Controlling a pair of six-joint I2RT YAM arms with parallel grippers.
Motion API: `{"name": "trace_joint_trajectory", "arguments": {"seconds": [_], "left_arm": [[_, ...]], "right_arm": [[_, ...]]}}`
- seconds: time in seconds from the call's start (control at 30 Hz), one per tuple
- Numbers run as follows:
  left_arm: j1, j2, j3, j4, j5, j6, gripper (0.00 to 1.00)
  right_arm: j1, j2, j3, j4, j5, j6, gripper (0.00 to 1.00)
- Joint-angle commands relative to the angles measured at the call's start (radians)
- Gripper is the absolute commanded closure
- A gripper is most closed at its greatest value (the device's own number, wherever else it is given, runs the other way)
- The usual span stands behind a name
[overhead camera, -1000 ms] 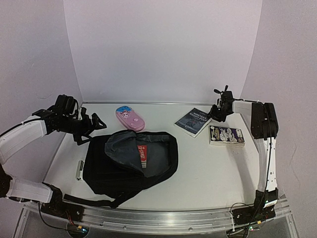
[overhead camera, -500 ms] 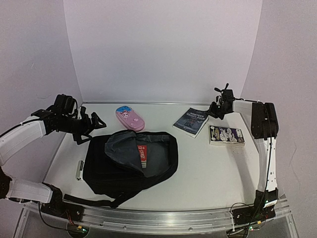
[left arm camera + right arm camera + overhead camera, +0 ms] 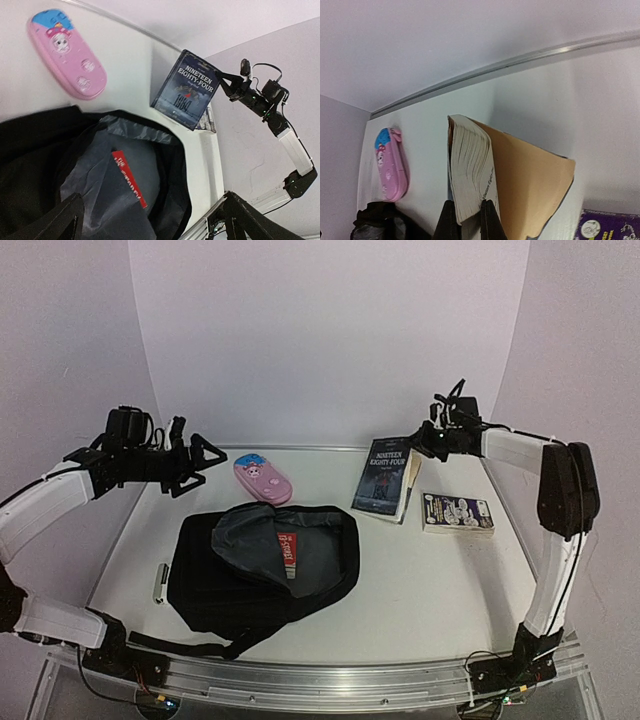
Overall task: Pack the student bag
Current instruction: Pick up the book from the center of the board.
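The student bag (image 3: 205, 575) lies open in the middle of the table, its grey lining (image 3: 110, 165) showing with a red-spined item (image 3: 287, 552) inside. My right gripper (image 3: 422, 446) is shut on a dark paperback, Nineteen Eighty-Four (image 3: 386, 476), and holds it upright above the table at the back right. In the right wrist view the gripper (image 3: 469, 214) pinches the page block (image 3: 470, 170), and the tan back cover (image 3: 532, 187) hangs loose. My left gripper (image 3: 192, 462) hovers open above the bag's far left corner, with nothing between its fingers (image 3: 60, 222).
A pink pencil case (image 3: 262, 479) lies behind the bag. A purple book (image 3: 458, 513) lies flat at the right, below the lifted paperback. A small silver object (image 3: 159, 582) rests left of the bag. Walls close in on three sides.
My right gripper has shut on the paperback and lifted it from flat on the table to upright. The left arm has risen and turned toward the bag, still open.
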Motion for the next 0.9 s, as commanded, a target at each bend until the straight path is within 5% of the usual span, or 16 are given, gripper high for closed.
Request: {"name": "trace_joint_trajectory", "arguments": {"seconds": [0.0,0.33,0.87], "left_arm": [[0.003,0.050,0.100,0.148,0.144,0.053,0.05],[-0.078,0.167,0.193,0.310,0.241,0.061,0.07],[-0.174,0.294,0.224,0.411,0.291,0.067,0.04]], "right_arm": [[0.057,-0.180,-0.008,0.128,-0.006,0.009,1.00],[0.234,-0.357,0.061,0.115,-0.022,0.040,1.00],[0.515,-0.411,0.130,0.238,-0.071,0.154,1.00]]}}
